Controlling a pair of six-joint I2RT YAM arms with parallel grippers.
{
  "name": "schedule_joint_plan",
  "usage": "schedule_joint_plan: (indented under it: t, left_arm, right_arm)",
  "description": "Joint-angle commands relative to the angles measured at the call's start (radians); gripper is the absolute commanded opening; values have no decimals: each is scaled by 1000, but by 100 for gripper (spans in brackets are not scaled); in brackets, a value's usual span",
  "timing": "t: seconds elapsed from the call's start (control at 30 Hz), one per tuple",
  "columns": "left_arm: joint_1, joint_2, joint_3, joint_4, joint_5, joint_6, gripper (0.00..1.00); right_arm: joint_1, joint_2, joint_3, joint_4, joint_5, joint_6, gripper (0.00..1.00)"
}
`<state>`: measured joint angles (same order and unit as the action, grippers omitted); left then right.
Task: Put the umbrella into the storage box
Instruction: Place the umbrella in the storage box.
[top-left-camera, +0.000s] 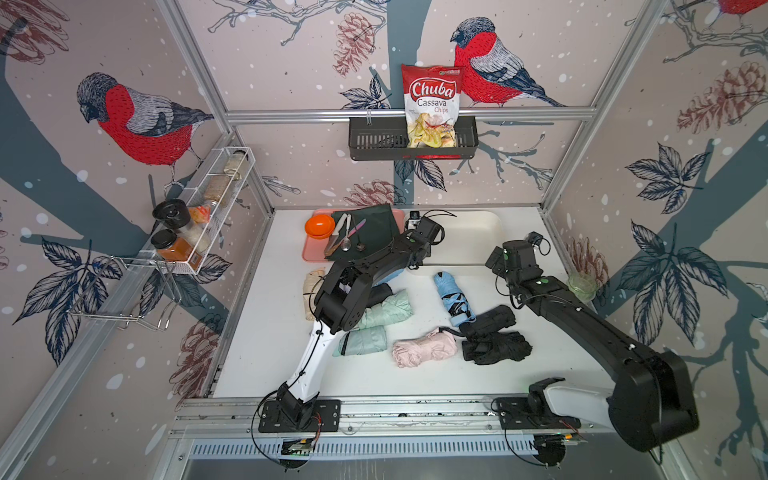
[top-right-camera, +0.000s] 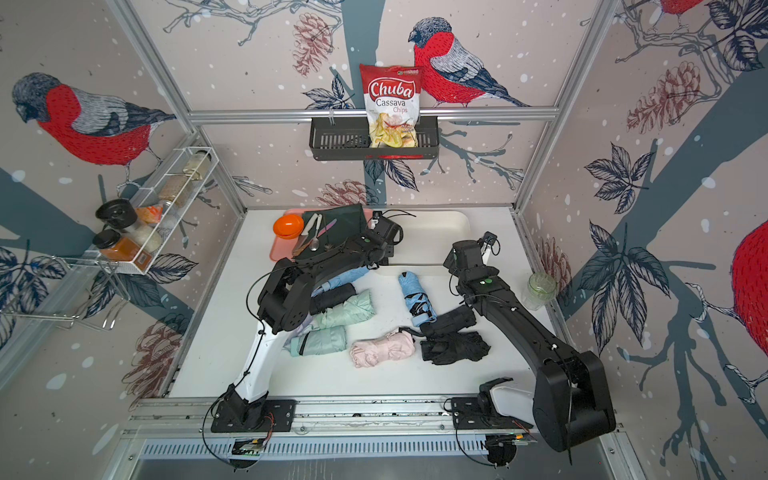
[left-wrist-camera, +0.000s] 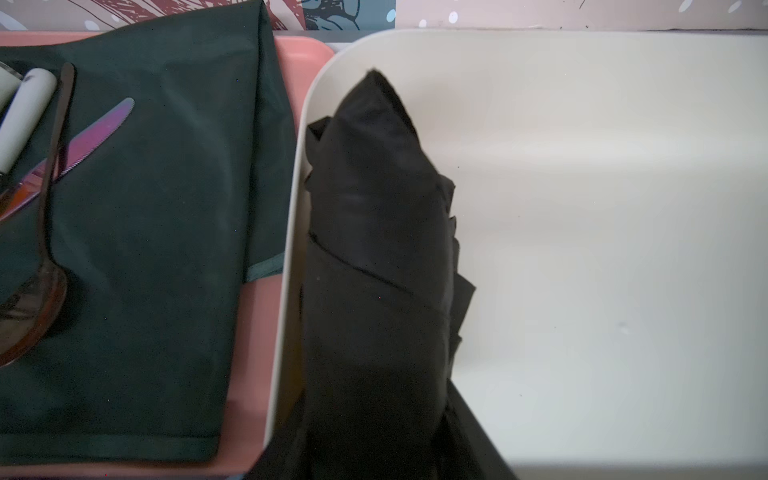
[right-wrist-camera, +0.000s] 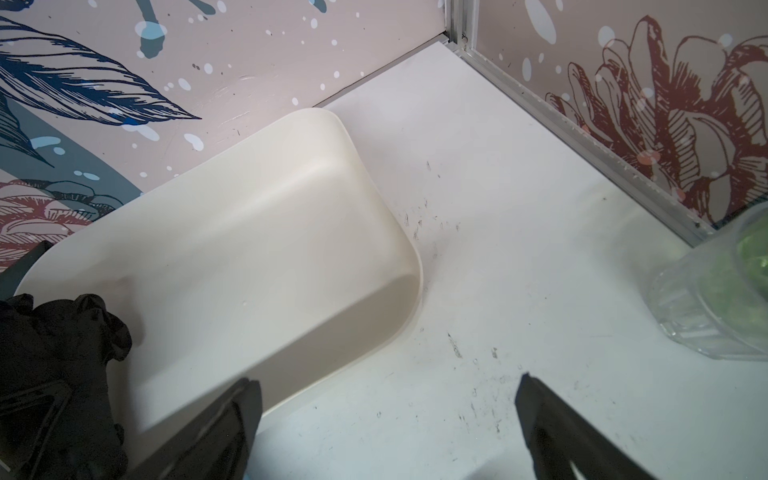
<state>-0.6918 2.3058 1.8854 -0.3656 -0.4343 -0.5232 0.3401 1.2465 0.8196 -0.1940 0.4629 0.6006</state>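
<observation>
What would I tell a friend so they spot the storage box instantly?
Start at the far edge of the white table, below the black wall basket. Beside the flat pink tray sits the storage box: a cream-white tub with rounded corners and low walls, holding a black folded umbrella.

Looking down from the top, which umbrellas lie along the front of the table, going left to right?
Mint umbrella → pink umbrella → black umbrella.
</observation>
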Motion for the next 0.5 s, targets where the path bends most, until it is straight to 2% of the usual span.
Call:
schedule_joint_plan:
  t: [0.0,0.2,0.33,0.47]
  left_arm:
    - [2,-16,3,20,-62,-9,47]
    - [-8,-31,-3,25,-103,-6,72]
    - [-11,-31,-3,29,-116,-3,82]
    - [-11,-27,1,28,-123,4,88]
  right_arm:
    - [2,2,3,8,-3,-1,100]
    - [1,34,5,11,-17,1,100]
    - [3,44,10,10,-23,2,100]
    - [3,46,12,7,-24,1,100]
